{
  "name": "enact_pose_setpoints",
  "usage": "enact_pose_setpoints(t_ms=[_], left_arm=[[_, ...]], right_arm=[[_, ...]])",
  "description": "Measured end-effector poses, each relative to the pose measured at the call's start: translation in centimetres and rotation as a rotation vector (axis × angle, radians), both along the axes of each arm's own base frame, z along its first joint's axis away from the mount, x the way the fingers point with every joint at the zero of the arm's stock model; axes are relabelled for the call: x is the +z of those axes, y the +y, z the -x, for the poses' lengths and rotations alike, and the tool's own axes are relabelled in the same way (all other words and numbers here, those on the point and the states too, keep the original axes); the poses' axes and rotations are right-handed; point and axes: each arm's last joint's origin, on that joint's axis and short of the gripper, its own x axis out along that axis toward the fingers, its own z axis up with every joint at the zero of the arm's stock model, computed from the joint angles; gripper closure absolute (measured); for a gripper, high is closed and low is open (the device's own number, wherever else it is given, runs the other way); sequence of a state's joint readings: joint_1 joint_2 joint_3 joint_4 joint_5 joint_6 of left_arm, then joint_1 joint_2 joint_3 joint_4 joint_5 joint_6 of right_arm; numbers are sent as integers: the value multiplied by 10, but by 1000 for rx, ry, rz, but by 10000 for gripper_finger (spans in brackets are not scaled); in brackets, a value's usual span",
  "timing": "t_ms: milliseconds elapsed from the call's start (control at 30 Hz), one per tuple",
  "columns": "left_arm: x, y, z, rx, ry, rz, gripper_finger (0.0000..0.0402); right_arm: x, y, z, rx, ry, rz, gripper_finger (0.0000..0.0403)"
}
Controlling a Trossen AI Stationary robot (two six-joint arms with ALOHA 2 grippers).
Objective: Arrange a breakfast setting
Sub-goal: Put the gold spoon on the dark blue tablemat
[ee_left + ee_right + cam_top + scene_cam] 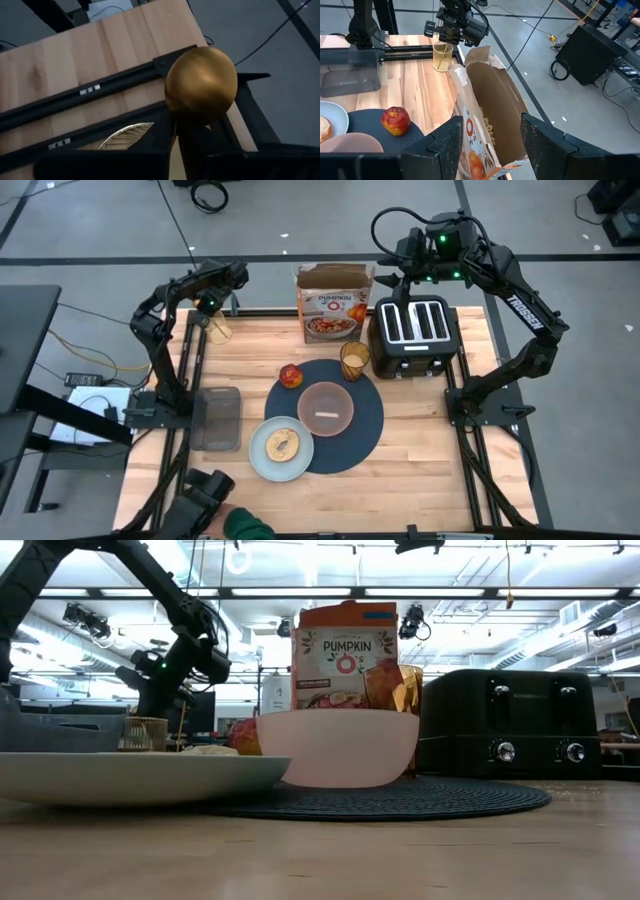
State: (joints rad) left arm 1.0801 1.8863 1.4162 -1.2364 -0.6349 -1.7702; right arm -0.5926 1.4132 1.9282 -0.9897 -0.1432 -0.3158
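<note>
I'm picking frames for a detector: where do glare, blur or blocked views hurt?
Low view: ceiling lights glare, near plate rim soft, bowl hides the cereal box bottom. Left wrist view: gold spoon blocks a small part of the frame, blurred. High view: even light.

Pinkish bowl on dark placemat, toaster beside.

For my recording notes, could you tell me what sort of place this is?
Likely a robotics lab or workshop with a breakfast mock-up: two robot arms mounted at a wooden table, cables across a bare concrete floor, and ceiling strip lights over open workspace.
</note>
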Motion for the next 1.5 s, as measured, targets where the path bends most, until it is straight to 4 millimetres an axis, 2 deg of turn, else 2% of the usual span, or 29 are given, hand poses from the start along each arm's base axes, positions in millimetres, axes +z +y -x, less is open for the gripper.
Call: enact_pose_setpoints(t_ms=[267,467,700,967,1233,1367,1500], left_arm=[[12,-5,-3,-28,17,-52,373],[17,-12,-14,-75,53,-89,373],[24,-27,-33,-302,199,-38,374],[70,-61,-41,-437,261,-161,374],[134,-112,-25,-612,202,-283,374],[168,-143,-15,-784,160,-381,374],[199,-173,-9,-1002,108,-514,376]], right_arm=[[-1,0,0,7,6,-7,199],[-1,0,0,7,6,-7,199],[0,1,1,6,2,-8,199],[2,5,4,66,-21,-27,199],[8,13,13,105,-51,-26,198],[10,16,16,136,-72,-42,197],[2,18,0,220,-142,-153,197]])
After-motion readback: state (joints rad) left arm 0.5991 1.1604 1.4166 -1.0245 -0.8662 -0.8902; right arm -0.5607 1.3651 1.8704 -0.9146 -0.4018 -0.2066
